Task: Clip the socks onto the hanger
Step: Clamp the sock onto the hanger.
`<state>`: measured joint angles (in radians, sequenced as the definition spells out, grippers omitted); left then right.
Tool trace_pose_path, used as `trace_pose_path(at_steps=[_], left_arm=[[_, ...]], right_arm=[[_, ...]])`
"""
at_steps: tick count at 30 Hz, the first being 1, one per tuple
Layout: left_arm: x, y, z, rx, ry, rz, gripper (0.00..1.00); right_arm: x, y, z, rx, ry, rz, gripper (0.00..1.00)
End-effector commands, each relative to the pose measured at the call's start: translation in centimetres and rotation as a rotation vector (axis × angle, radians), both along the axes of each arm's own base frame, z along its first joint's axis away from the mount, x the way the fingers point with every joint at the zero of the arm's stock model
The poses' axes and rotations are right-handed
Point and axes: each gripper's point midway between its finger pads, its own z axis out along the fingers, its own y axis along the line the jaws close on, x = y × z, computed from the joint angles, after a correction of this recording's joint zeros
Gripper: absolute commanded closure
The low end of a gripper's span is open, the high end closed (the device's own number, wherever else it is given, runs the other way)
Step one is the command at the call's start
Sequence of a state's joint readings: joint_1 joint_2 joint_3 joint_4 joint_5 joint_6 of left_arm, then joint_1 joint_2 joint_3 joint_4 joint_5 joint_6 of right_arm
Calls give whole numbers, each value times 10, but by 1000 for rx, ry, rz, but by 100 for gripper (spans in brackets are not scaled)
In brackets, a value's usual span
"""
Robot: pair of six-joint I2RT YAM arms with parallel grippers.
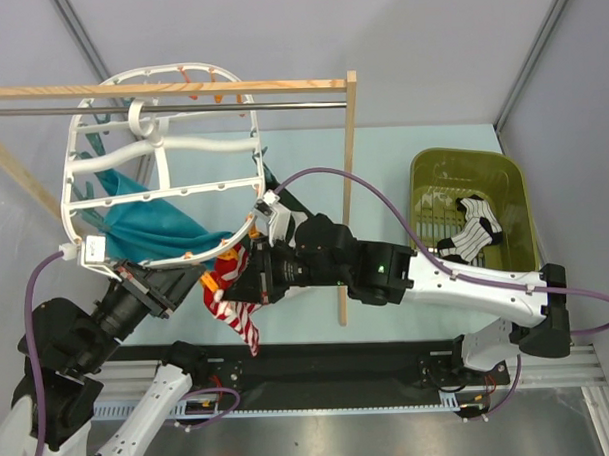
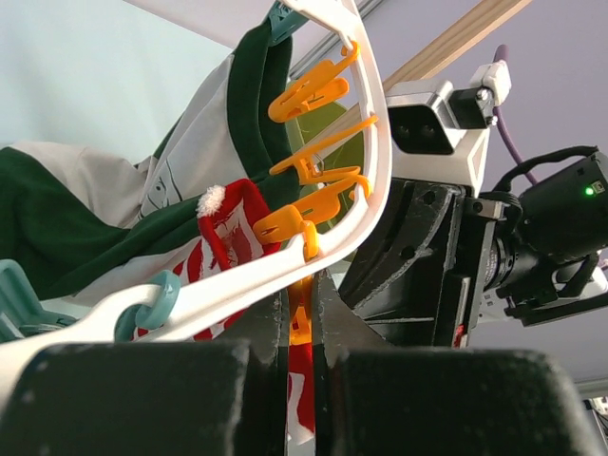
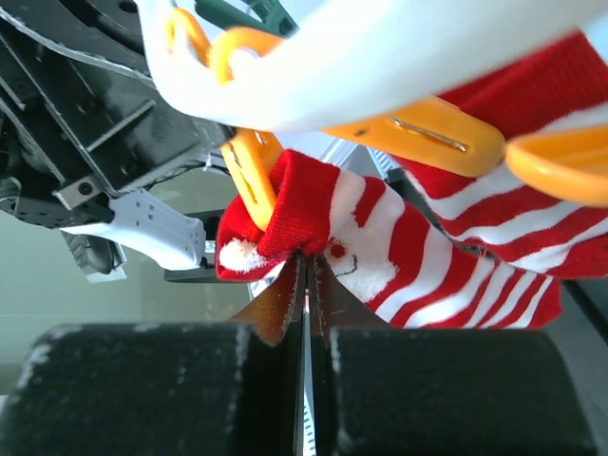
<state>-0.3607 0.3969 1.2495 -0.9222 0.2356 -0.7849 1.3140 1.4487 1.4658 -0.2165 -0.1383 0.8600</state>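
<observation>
The white hanger (image 1: 68, 186) hangs from the rod at the upper left, with orange clips along its near rim (image 2: 237, 285). My left gripper (image 1: 191, 280) reaches up under that rim, and its jaws (image 2: 300, 299) are shut on an orange clip (image 2: 300, 326). My right gripper (image 1: 229, 279) comes in from the right and meets it there. It is shut (image 3: 306, 261) on the red cuff of a red-and-white striped sock (image 3: 380, 228), which it holds against an orange clip (image 3: 252, 171). The rest of the sock (image 1: 239, 310) hangs below the grippers.
A green bin (image 1: 428, 174) at the right holds a black-and-white striped sock (image 1: 473, 232). The wooden rack's post (image 1: 348, 186) stands just behind my right arm. A teal cloth (image 1: 149, 223) and a dark green-and-white garment (image 2: 95, 209) hang on the hanger.
</observation>
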Motion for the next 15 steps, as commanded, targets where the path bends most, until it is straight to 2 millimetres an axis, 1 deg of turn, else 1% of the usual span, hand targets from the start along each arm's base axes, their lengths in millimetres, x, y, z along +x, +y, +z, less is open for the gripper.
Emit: trace_pose_path(at_steps=[1,3,10,11,12,14,15], left_arm=[[-2,-3,7,-7,-25,-21,100],[-3,-2,6,-7,-25,-22,100],[-4,-3,9,-14,-33,-27,100],[-5,-2,9,-12,-36,-25,97],[-5,-1,9,-12,-38,-16,85],[-7,1,10,-13,-44,-8,70],[-8,3,10,-13,-44,-4,58]], right_arm=[[-3,5,30,75,-39,20,100],[-4,4,35,85,-45,19,100],[-2,7,43,110,-79,24,100],[-2,8,41,109,-80,28,100],[-1,9,42,115,-84,31,100],[1,10,41,118,-93,27,100],[4,11,40,117,-99,17,100]])
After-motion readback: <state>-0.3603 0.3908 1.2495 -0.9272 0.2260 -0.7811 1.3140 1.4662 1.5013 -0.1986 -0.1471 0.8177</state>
